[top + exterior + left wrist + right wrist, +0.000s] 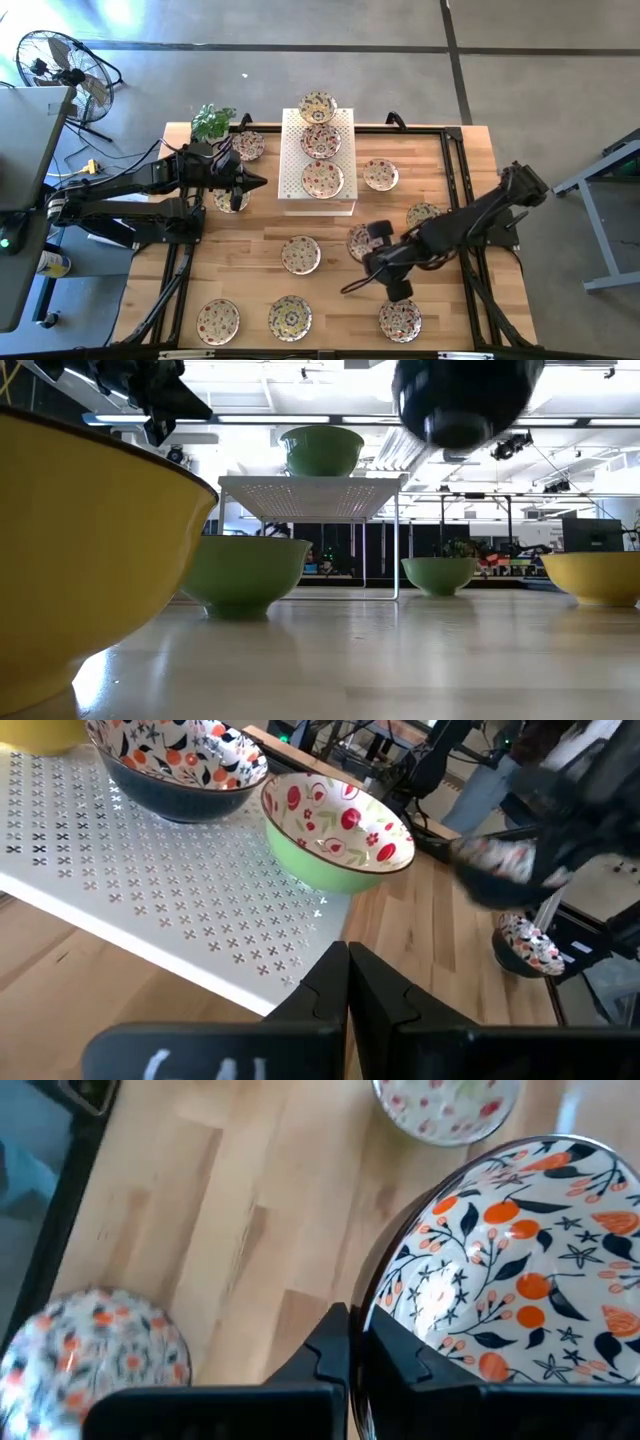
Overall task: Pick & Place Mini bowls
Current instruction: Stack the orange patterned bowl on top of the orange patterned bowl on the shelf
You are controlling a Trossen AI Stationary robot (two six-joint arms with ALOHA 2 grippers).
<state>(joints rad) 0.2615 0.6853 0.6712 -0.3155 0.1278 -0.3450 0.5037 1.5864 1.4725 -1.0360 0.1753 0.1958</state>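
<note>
Several mini bowls (300, 254) with floral patterns stand on their bases on the wooden table, and three more on the white perforated block (300, 160). My right gripper (375, 245) (350, 1342) is over the table's middle right, shut on a dark-sided bowl with orange flowers (520, 1270). That bowl shows high up in the low view (465, 400). My left gripper (260, 182) (348, 982) is shut and hovers just off the block's left side, touching nothing. Ahead of it on the block are a dark bowl (175, 760) and a green bowl (335, 820). My right gripper pinches the orange-flowered bowl by its rim (378, 1305), one finger over the inside and one on the dark outside. The bowl is lifted clear of the table, its mouth facing up.
Bowls lie along the near edge (290, 318), to the right of the block (380, 175) and to its left (248, 145). A small plant (212, 120) stands at the far left corner. Black rails (465, 200) frame the table. A fan (60, 62) stands on the floor.
</note>
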